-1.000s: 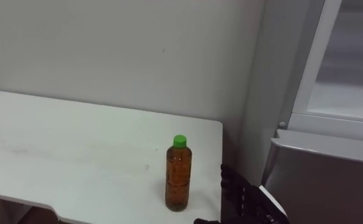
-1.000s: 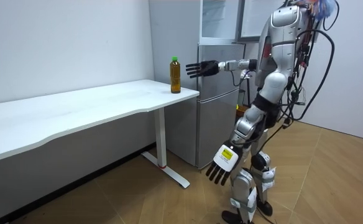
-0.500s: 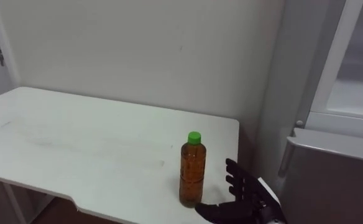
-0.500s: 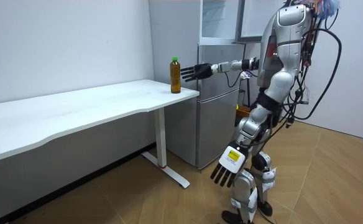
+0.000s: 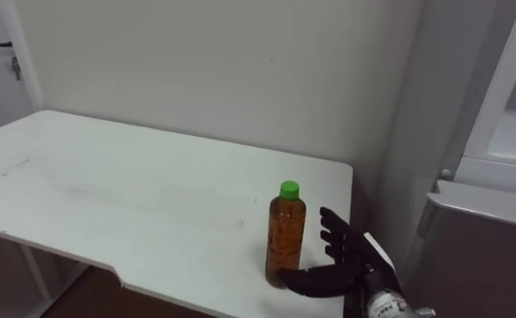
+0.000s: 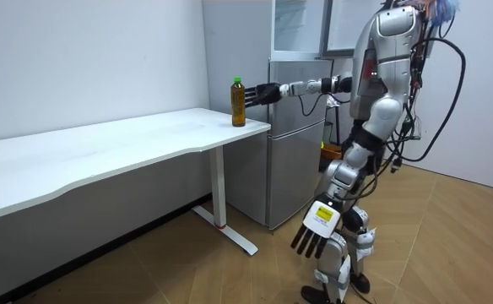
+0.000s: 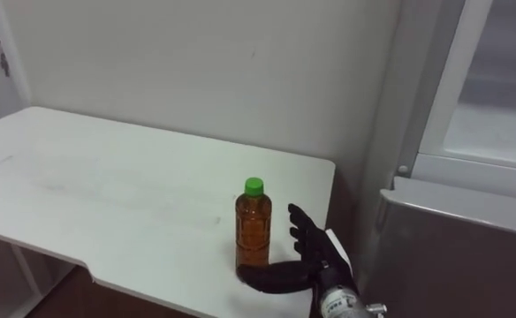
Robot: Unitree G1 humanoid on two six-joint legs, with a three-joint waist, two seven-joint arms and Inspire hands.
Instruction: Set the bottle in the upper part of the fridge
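Observation:
A clear bottle point(image 5: 284, 234) of amber liquid with a green cap stands upright on the white table point(image 5: 108, 194), near its right end. My right hand point(image 5: 342, 265) is open just to the right of it. The fingers are spread and straight, and the thumb reaches along the tabletop to the bottle's foot. In the room view the right arm stretches out level from the fridge side to the bottle point(image 6: 238, 103). My left hand point(image 6: 316, 230) hangs low beside my legs with straight fingers. The upper fridge point(image 5: 510, 97) stands open at the right.
The grey lower fridge door point(image 5: 479, 256) is shut and stands close beside the table's right end. A white wall runs behind the table. In the room view I stand on wooden floor in front of the fridge point(image 6: 293, 127).
My right hand has moved left, from a short way off the bottle to right beside it, thumb now at its foot. The head view has shifted. The left hand has swung slightly.

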